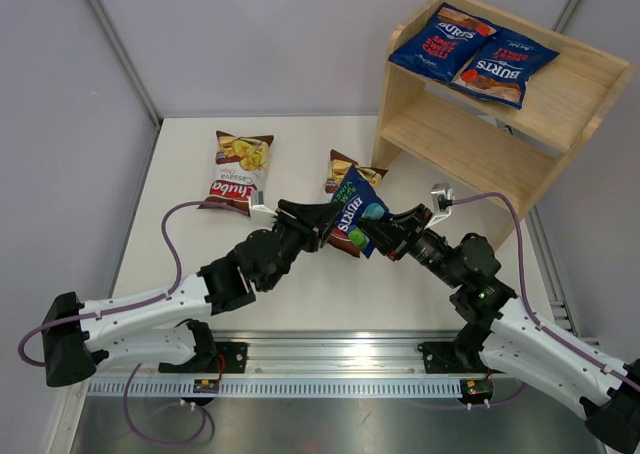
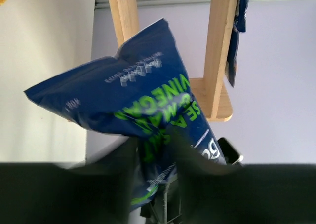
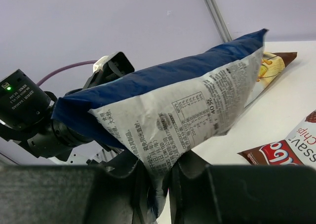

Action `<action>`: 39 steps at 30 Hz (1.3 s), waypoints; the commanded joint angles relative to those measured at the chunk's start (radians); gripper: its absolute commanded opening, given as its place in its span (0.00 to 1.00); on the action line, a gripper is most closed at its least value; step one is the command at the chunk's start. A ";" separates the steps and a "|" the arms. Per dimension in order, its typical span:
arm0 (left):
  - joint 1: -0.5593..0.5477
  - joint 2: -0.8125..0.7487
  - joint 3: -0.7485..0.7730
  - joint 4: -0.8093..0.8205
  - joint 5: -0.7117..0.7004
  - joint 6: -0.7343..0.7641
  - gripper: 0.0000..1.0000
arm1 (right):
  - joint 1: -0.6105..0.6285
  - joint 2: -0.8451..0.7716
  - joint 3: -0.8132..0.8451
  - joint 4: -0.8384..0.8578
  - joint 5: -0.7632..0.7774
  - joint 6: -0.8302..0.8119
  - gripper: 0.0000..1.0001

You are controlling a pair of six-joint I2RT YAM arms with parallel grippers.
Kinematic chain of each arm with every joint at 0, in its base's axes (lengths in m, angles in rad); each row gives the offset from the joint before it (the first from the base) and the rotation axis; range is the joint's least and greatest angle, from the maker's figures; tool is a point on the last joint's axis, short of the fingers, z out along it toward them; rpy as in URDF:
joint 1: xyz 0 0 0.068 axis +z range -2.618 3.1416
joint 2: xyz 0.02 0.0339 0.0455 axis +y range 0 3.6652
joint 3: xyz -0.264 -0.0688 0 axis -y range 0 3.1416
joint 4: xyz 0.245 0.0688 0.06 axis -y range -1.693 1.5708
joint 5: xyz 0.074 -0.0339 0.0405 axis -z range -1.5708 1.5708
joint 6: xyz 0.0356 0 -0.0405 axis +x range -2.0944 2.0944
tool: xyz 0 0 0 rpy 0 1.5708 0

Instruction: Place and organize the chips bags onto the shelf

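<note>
Blue Burts bag (image 1: 356, 214) with green print is off the worktop (image 1: 330, 299), held in the air between the two arms. It's about mid-worktop, in front of the shelf (image 1: 420, 124) and not touching it. Bag is tilted, printed face up toward the top camera.

Left end effector (image 1: 324, 224) is opening at the bag's left edge. Left wrist view confirms it: the dark fingers (image 2: 126, 169) are parted around the bag's lower edge. Green lettering faces that camera, with the shelf's wooden uprights behind.

Right end effector (image 1: 380, 234) is clamped on the opposite edge. In the right wrist view the fingers (image 3: 190, 174) are closed on the bottom seam. The white small-print back panel faces that camera. So only the right one is grasping the bag.

Shelf stands at the far right of the worktop. Its top tier carries a blue Burts bag (image 1: 438, 42) with red print and a second one like it (image 1: 505, 66), lying flat side by side. Touching or slightly overlapped, can't tell which.

Chuba bag (image 1: 240, 172) lies flat on the worktop, left of centre, logo end toward the arms, apart from the other bags. Second Chuba bag (image 1: 345, 166) lies on the worktop just left of the shelf base. Its middle is hidden behind the held bag.
</note>
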 commanded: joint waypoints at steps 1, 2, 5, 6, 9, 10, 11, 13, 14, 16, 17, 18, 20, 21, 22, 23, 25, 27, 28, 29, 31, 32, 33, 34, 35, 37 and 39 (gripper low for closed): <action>0.004 -0.033 0.025 0.065 -0.091 0.103 0.45 | 0.005 -0.020 0.015 0.068 -0.028 -0.033 0.19; 0.004 -0.039 0.021 0.071 -0.092 0.106 0.54 | 0.005 -0.032 0.017 0.066 -0.037 -0.039 0.17; 0.004 -0.055 -0.010 0.082 -0.091 0.115 0.80 | 0.005 -0.070 0.021 0.043 -0.053 -0.051 0.00; 0.004 -0.059 -0.028 0.089 -0.089 0.127 0.89 | 0.005 -0.080 0.027 0.019 -0.059 -0.067 0.00; 0.005 -0.087 -0.059 0.161 -0.063 0.229 0.99 | 0.005 -0.110 0.067 -0.065 -0.109 -0.103 0.00; 0.005 -0.094 -0.071 0.186 -0.036 0.280 0.99 | 0.005 -0.118 0.104 -0.102 -0.159 -0.116 0.00; 0.007 -0.104 -0.072 0.207 -0.010 0.343 0.99 | 0.005 -0.121 0.122 -0.134 -0.190 -0.125 0.00; 0.022 -0.140 -0.065 0.288 0.126 0.568 0.99 | 0.007 -0.141 0.176 -0.239 -0.263 -0.146 0.00; 0.030 -0.156 -0.062 0.318 0.199 0.648 0.99 | 0.005 -0.147 0.193 -0.269 -0.287 -0.156 0.00; 0.064 -0.188 -0.036 0.365 0.487 0.852 0.99 | 0.005 -0.167 0.246 -0.352 -0.362 -0.156 0.00; 0.080 -0.194 -0.026 0.361 0.594 0.901 0.99 | 0.005 -0.170 0.269 -0.381 -0.388 -0.157 0.00; 0.082 -0.199 -0.016 0.336 0.689 0.981 0.99 | 0.005 -0.173 0.291 -0.441 -0.410 -0.154 0.00; 0.084 -0.217 0.011 0.286 0.910 1.037 0.99 | 0.005 -0.172 0.355 -0.502 -0.522 -0.140 0.00; 0.085 -0.223 0.008 0.283 0.973 1.054 0.99 | 0.007 -0.169 0.371 -0.503 -0.568 -0.127 0.01; 0.084 -0.246 0.005 0.270 1.056 1.064 0.99 | 0.005 -0.160 0.401 -0.501 -0.665 -0.120 0.01; 0.084 -0.259 -0.008 0.270 1.083 1.065 0.99 | 0.005 -0.157 0.412 -0.488 -0.707 -0.099 0.01; 0.084 -0.288 -0.016 0.255 1.114 1.058 0.99 | 0.005 -0.156 0.431 -0.454 -0.769 -0.084 0.01; 0.084 -0.288 -0.036 0.313 1.164 1.008 0.99 | 0.005 -0.153 0.441 -0.451 -0.803 -0.090 0.01; 0.084 -0.283 -0.044 0.351 1.217 0.979 0.99 | 0.005 -0.146 0.454 -0.448 -0.816 -0.093 0.01; 0.082 -0.260 -0.053 0.405 1.254 0.938 0.99 | 0.005 -0.140 0.454 -0.422 -0.830 -0.085 0.01; 0.073 -0.225 -0.079 0.630 1.336 0.801 0.99 | 0.005 -0.112 0.455 -0.394 -0.856 -0.070 0.01; 0.056 -0.190 -0.079 0.684 1.345 0.740 0.99 | 0.005 -0.104 0.455 -0.370 -0.863 -0.062 0.01; 0.042 -0.174 -0.075 0.742 1.351 0.724 0.99 | 0.005 -0.097 0.454 -0.351 -0.875 -0.055 0.01; 0.027 -0.162 -0.055 0.738 1.351 0.719 0.99 | 0.005 -0.091 0.445 -0.331 -0.882 -0.048 0.01; 0.001 -0.150 -0.042 0.717 1.339 0.724 0.99 | 0.005 -0.086 0.438 -0.278 -0.890 -0.018 0.01; -0.021 -0.142 -0.029 0.648 1.302 0.764 0.99 | 0.005 -0.077 0.428 -0.244 -0.912 -0.001 0.01; -0.025 -0.174 -0.033 0.578 1.235 0.808 0.99 | 0.005 -0.074 0.420 -0.210 -0.931 0.016 0.02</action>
